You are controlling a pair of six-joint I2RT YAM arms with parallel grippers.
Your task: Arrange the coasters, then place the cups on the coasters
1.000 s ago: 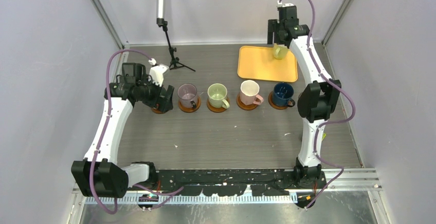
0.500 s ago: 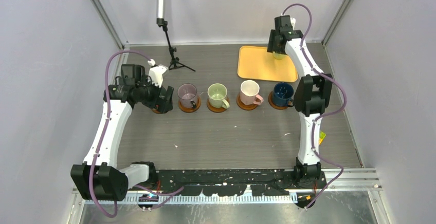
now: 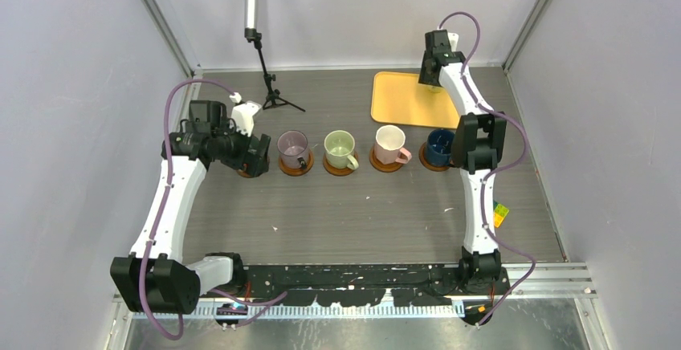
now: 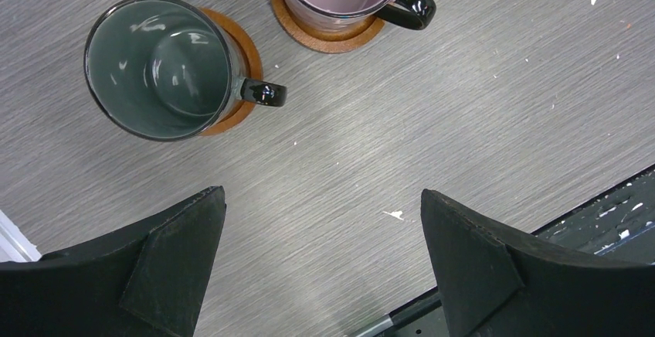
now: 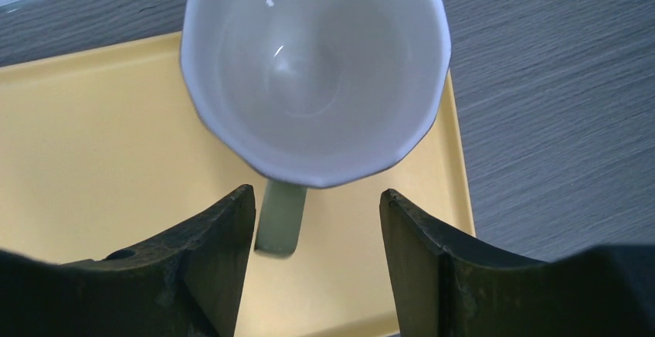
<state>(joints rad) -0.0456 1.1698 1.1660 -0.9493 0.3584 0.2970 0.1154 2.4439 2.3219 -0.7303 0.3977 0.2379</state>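
Note:
Four cups stand on brown coasters in a row: mauve [image 3: 293, 148], light green [image 3: 340, 149], pink [image 3: 390, 143] and navy [image 3: 440, 146]. A dark green cup [image 4: 158, 66] stands on its coaster [image 4: 251, 62] at the row's left end. My left gripper [image 4: 320, 260] hangs open just near of it, over bare table. The pale yellow cup [image 5: 317, 66] sits on the yellow tray [image 5: 93, 159]. Its handle [image 5: 279, 217] lies between the open jaws of my right gripper [image 5: 315, 198], close against the left finger [image 5: 208, 252]. In the top view the right gripper [image 3: 434, 77] hides that cup.
A black tripod stand [image 3: 269, 85] rises at the back left. A multicoloured toy block [image 3: 499, 213] lies by the right arm's lower link. The mauve cup's coaster [image 4: 324, 39] sits just right of the dark green cup. Walls close in on the left, back and right.
The right arm has come down towards the tray, and its jaws have narrowed around the pale cup's handle. The left arm has barely moved.

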